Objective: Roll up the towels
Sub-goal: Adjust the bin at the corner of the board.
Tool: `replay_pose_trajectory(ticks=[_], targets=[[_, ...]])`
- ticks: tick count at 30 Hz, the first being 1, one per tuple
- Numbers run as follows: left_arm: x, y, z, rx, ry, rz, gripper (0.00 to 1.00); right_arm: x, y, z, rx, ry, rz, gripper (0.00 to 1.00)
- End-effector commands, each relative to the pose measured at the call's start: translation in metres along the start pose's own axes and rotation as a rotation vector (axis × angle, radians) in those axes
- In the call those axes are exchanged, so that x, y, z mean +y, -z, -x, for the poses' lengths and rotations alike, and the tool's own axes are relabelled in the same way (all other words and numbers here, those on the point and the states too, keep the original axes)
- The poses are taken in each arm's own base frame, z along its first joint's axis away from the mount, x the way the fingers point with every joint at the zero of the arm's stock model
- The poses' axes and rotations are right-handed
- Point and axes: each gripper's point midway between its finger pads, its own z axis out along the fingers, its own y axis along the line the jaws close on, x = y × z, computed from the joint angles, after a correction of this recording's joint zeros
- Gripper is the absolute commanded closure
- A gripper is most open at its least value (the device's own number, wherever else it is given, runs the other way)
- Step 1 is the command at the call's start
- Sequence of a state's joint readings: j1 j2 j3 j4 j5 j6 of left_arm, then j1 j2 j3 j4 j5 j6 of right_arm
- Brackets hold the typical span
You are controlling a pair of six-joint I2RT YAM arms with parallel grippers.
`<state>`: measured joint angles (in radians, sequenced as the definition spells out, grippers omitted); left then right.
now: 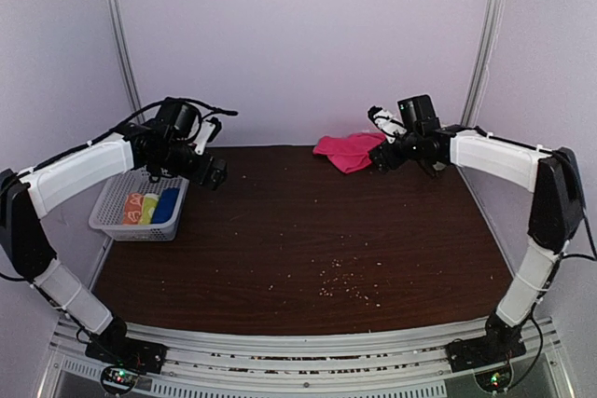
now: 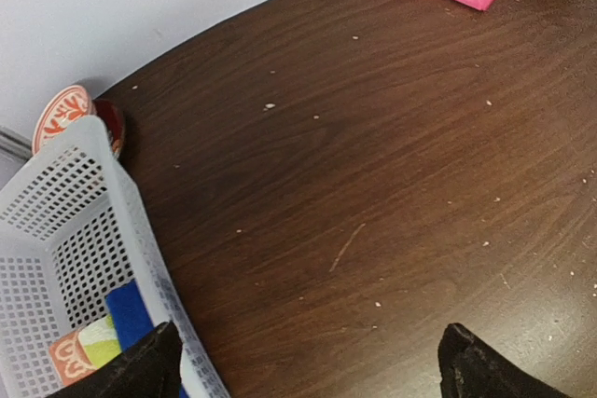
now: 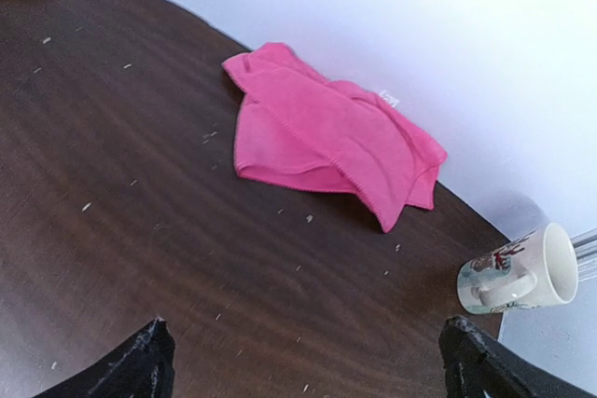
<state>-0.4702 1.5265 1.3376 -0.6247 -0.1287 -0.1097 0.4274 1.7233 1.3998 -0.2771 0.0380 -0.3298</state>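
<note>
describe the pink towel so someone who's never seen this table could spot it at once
On the dark wooden table, look to the far edge, right of centre. The pink towel lies there in a loose heap, next to a cream mug. It is the only bright pink thing; the orange towel sits in the white basket far left.

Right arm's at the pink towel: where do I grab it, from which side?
Pinch the pink towel by its pointed corner facing the open right gripper, approaching from the near side of the table; the rest lies bunched in folds near the wall.
</note>
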Motion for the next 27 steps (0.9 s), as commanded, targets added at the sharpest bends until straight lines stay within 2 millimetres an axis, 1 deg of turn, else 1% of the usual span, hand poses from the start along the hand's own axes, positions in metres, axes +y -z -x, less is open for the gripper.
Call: replay_pose_trajectory(ticks=[1, 2, 4, 6, 8, 11, 15, 17, 20, 23, 27], targets=[[-0.025, -0.002, 0.012, -0.041, -0.009, 0.028, 0.02, -0.036, -0.054, -0.001, 0.086, -0.112, -0.094, 0.00], [-0.031, -0.006, 0.008, -0.040, -0.018, 0.007, 0.02, -0.044, -0.067, 0.003, 0.088, -0.128, -0.112, 0.00], [-0.043, -0.010, 0.003, -0.054, -0.025, -0.051, 0.02, -0.052, -0.094, 0.004, 0.104, -0.148, -0.134, 0.00], [-0.051, -0.013, -0.002, -0.056, -0.015, -0.090, 0.02, -0.062, -0.116, 0.004, 0.118, -0.165, -0.168, 0.00], [-0.052, -0.018, -0.008, -0.050, -0.008, -0.092, 0.02, -0.069, -0.139, 0.000, 0.125, -0.186, -0.183, 0.00], [-0.045, -0.029, -0.017, -0.038, 0.014, -0.040, 0.02, -0.082, -0.159, -0.003, 0.105, -0.240, -0.210, 0.00], [-0.043, -0.056, -0.030, 0.028, 0.055, 0.001, 0.02, -0.092, -0.181, -0.018, 0.102, -0.283, -0.240, 0.00], [-0.040, -0.068, -0.035, 0.071, 0.069, 0.032, 0.02, -0.094, -0.190, -0.027, 0.099, -0.304, -0.240, 0.00], [-0.030, -0.084, -0.047, 0.127, 0.100, 0.064, 0.02, -0.099, -0.201, -0.038, 0.102, -0.351, -0.238, 0.00], [-0.016, -0.093, -0.059, 0.162, 0.153, 0.077, 0.02, -0.102, -0.209, -0.048, 0.101, -0.396, -0.217, 0.00], [0.005, -0.096, -0.070, 0.181, 0.191, 0.131, 0.02, -0.110, -0.218, -0.058, 0.101, -0.445, -0.199, 0.00]])
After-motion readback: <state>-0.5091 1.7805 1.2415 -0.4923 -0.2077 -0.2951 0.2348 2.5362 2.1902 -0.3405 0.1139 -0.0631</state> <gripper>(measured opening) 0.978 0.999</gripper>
